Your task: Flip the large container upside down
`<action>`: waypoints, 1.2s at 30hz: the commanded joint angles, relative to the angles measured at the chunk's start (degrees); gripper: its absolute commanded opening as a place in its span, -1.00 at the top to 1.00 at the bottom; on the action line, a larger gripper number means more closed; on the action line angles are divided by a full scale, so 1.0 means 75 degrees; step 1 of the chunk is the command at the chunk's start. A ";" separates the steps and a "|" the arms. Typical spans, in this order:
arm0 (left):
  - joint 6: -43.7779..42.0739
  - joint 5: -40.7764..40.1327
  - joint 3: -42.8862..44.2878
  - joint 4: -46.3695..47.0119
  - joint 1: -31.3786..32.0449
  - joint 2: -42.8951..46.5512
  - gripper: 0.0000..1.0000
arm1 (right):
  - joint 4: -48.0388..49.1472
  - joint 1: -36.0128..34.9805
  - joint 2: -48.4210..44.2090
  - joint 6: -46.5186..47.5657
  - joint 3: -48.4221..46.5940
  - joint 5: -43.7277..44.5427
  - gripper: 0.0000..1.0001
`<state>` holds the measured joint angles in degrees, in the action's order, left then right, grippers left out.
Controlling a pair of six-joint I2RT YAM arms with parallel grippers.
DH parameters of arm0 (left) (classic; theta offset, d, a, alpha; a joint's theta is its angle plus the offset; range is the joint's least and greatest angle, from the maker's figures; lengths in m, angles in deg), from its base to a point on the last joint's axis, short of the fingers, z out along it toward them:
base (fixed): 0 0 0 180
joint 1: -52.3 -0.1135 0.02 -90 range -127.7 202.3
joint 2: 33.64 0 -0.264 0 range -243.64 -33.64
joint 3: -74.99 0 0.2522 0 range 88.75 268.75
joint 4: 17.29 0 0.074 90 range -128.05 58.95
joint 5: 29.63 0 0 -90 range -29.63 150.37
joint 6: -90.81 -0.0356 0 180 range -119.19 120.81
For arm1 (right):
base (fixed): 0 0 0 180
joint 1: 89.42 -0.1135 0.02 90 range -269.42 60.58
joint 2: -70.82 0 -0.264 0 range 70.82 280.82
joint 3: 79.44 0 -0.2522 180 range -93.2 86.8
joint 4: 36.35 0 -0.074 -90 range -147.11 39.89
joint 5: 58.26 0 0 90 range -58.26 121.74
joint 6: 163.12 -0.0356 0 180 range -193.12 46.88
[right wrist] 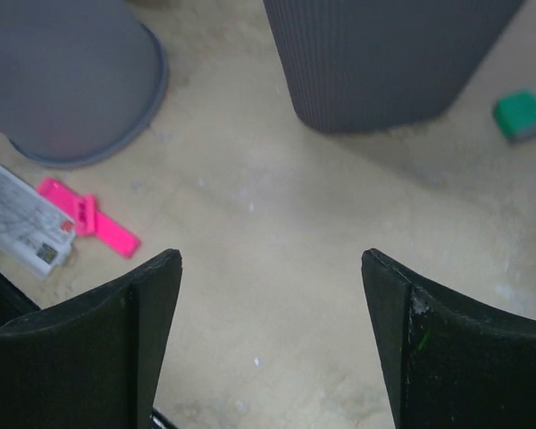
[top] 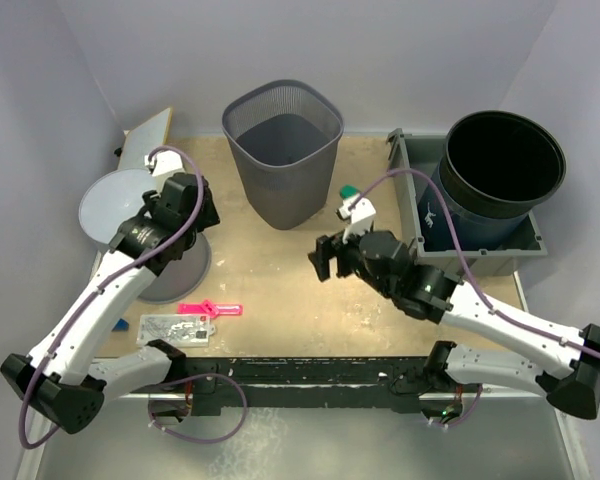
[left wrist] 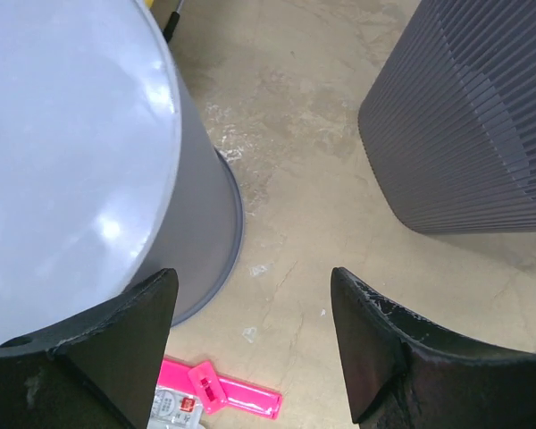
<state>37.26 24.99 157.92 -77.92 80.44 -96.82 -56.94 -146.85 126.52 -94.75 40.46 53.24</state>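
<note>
Proximity favours the left gripper (left wrist: 250, 288), held spread. The large container (top: 130, 212) is seen just beside it at 9 o'clock, axis vertical, judged already rim-down. The right gripper (right wrist: 270, 268), likewise spread, is kept well apart.

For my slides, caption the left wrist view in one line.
Open left gripper above the table between an upside-down gray container and a ribbed dark wastebasket, pink strip nearby.
</note>
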 commanded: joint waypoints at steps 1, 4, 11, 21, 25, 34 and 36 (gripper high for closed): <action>0.0064 0.0322 0.0476 -0.0238 -0.0015 0.0231 -0.33 | 0.0148 -0.0019 0.0851 0.1641 -0.2003 -0.0443 -0.74; 0.0015 0.1975 0.0925 0.0224 -0.0001 0.0475 -0.29 | -0.0072 0.0002 0.1960 0.2319 -0.3576 -0.0419 -0.86; -0.0004 0.2944 0.1328 0.0488 0.0010 0.1047 -0.32 | -0.2237 0.0252 0.5234 0.2893 -0.8044 -0.0963 -0.92; 0.0455 0.2207 0.1600 -0.0115 0.0009 0.1995 -0.35 | -0.3347 0.0806 0.7785 0.2898 -1.0919 -0.1370 -0.80; 0.0346 0.2142 0.1415 -0.0140 -0.0002 0.2186 -0.36 | -0.3486 0.1191 0.8144 0.2595 -1.1207 -0.1830 -0.43; 0.0279 0.2613 0.0972 0.0466 0.0001 0.2087 -0.35 | -0.3391 0.1222 0.7136 0.2176 -1.0666 -0.2669 1.00; 0.0256 0.2630 0.0682 0.0776 0.0005 0.2082 -0.34 | -0.3351 0.1283 0.6638 0.1869 -1.0287 -0.2951 1.00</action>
<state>39.29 43.38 165.44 -77.85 80.51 -80.71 -82.82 -137.14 185.67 -75.77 -39.47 36.73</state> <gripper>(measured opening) 0.675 0.030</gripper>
